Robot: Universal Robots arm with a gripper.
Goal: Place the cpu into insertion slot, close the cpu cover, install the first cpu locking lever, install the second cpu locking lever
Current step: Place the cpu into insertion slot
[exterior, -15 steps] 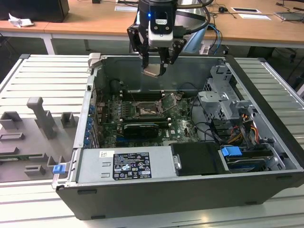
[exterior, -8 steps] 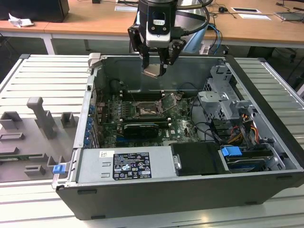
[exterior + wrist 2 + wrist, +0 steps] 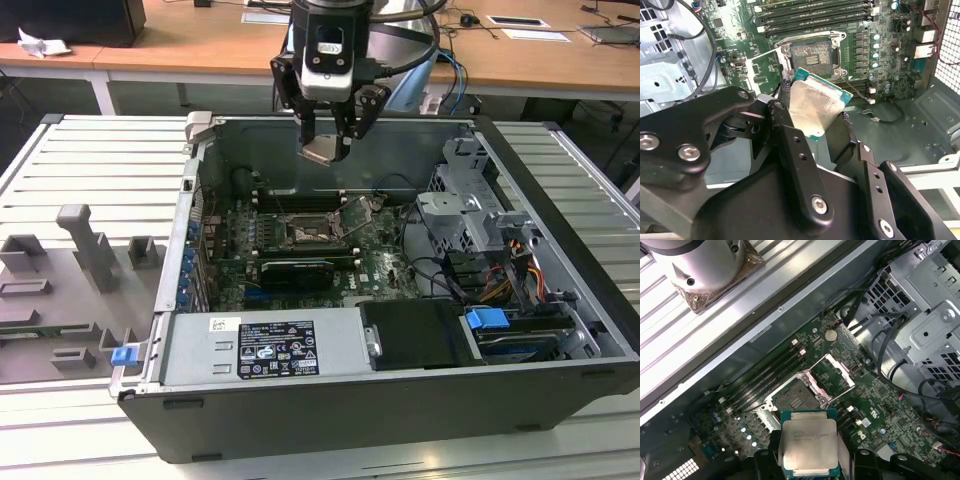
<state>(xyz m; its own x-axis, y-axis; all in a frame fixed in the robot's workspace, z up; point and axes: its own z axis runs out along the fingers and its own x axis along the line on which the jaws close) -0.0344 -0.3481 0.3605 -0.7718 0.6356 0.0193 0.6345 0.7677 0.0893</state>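
Holding tight, the hand grips the cpu by two of its sides. In both wrist views the black fingers press on the chip's edges, one on each side. The chip has a pale shiny top with a thin green edge around it. It hangs in the air over the open computer case. It is well above the green board and touches nothing but the hand.

Down on the board sits the insertion slot, a dark square with a silvery rim. The slot is bare. The cpu cover is flipped open and stands tilted up just beside the slot, on the exterior view's right. In the first wrist view you can see the board through the cover's cut-out middle. Long black memory slots run next to the insertion slot.

The case lies on its side on a pale ribbed tabletop. Grey blocks stand on the tabletop at the exterior view's left, apart from the case.
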